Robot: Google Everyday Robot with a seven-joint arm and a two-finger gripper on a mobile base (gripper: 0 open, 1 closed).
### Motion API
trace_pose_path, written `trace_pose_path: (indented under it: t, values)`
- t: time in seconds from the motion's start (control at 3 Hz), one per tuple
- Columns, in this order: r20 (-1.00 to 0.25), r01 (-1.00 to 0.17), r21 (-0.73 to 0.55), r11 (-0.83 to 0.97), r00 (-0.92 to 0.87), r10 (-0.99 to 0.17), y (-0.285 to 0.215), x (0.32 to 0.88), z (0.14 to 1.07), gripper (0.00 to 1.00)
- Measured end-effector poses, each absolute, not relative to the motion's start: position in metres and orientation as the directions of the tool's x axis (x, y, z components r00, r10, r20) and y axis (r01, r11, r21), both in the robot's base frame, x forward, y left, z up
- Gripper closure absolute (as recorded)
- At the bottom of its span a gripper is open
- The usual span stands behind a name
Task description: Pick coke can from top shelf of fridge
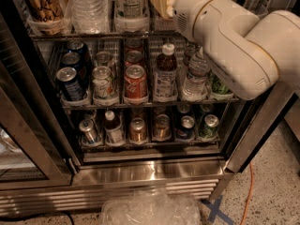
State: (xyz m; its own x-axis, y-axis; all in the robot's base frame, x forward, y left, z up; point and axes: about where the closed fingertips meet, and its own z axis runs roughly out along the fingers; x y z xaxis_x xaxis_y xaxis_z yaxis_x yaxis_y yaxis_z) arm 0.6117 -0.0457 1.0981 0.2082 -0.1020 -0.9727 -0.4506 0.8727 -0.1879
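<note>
The coke can (135, 81), red with a silver lid, stands upright at the front of a clear tray, with two more red cans behind it. Its tray sits on a silvery wire-rack shelf (140, 105) inside the open fridge (150, 170). Another shelf, holding bottles, shows above it at the frame's top. My white arm (234, 46) reaches in from the right, above and to the right of the coke can. Its end (180, 11) is level with that bottle shelf. My gripper partly shows beyond the arm's end, at the frame's top.
Beside the coke can stand dark blue cans (70, 82), a pale can (103, 81), a juice bottle (165, 74), a water bottle (194, 76) and a green can (216, 86). A lower shelf holds several cans (138, 130). The glass door (18, 144) hangs open at left. A crumpled plastic bag (150, 210) lies on the floor.
</note>
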Motion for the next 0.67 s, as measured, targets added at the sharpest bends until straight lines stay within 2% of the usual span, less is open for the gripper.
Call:
trace_pose_path:
  t: [0.67]
  values:
    - [-0.947, -0.460, -0.212, 0.863, 0.315, -0.064, -0.058, 0.589, 1.113, 1.00]
